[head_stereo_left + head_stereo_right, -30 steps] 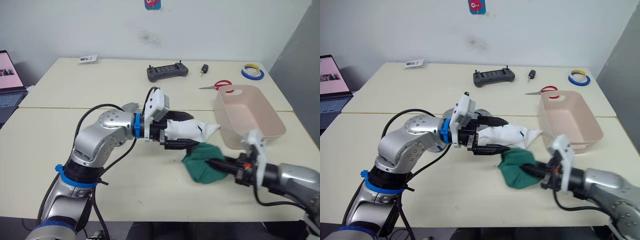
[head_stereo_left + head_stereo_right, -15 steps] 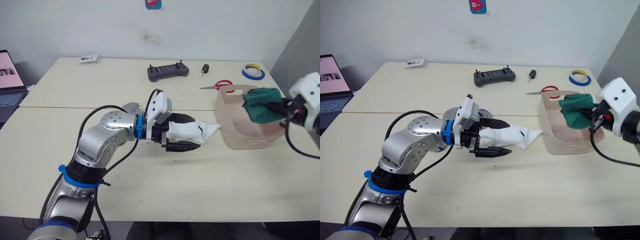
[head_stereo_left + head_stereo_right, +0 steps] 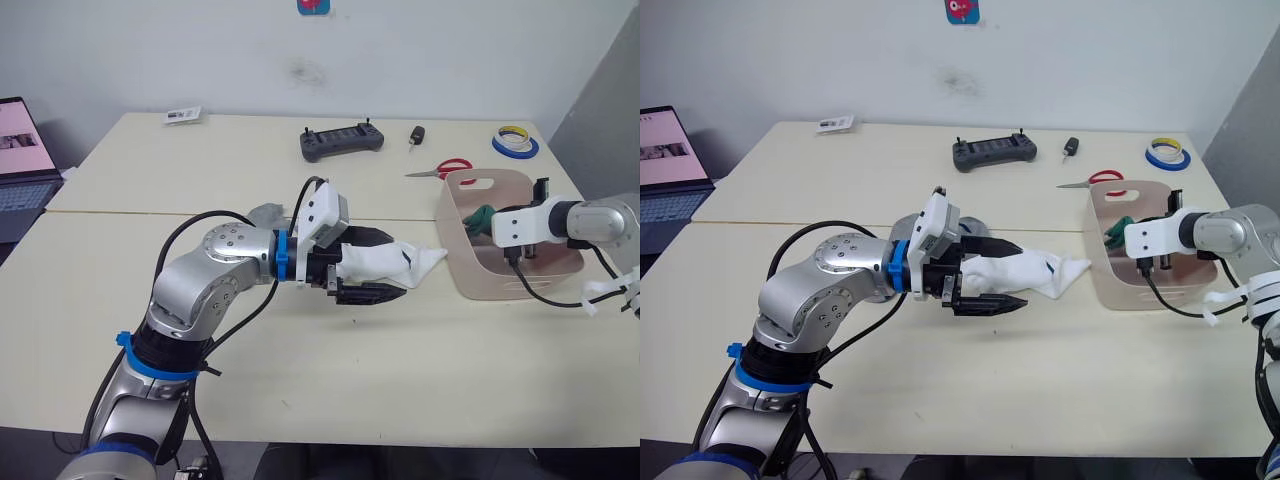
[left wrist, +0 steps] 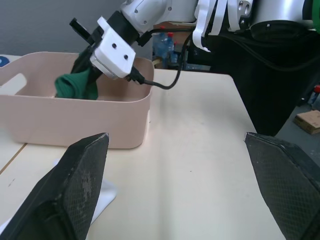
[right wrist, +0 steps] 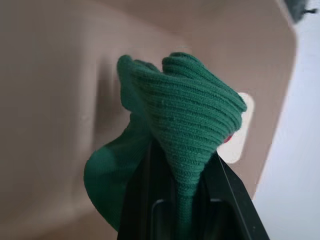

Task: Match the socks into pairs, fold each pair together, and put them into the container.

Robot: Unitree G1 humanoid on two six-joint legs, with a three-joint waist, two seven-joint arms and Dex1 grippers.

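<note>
Head view: we saw the white socks (image 3: pixel 385 262) on the table, long axis left-right, toe end pointing toward the tub (image 3: pixel 478 285). L gripper (image 3: pixel 362 265) stood spread wide above their near end.

L wrist view: green socks (image 4: pixel 75 86) hung inside the tub.

R wrist view: R gripper (image 5: pixel 181 197) pinched the green socks.

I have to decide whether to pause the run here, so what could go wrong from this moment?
1. The green socks are pinched between the right gripper fingers inside the container; the knit may snag on them at release and lift back out.
2. The white sock lies below the open left gripper fingers; it might be dragged off the table.
</note>
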